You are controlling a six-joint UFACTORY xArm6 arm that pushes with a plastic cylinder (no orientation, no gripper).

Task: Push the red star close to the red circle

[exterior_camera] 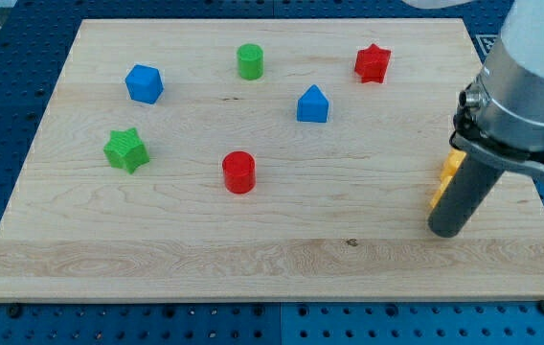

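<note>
The red star (373,63) lies near the view's top right of the wooden board. The red circle, a short cylinder (238,172), stands near the board's middle, well down and to the left of the star. My tip (444,231) rests on the board at the view's right, far from both red blocks, below and right of the star. A yellow block (447,173) sits right beside the rod, partly hidden behind it.
A blue block with a peaked top (312,104) lies between the star and the circle. A green cylinder (250,61) stands at top centre. A blue block (145,84) and a green star (125,150) lie at the left. The board's edge (272,293) runs along the bottom.
</note>
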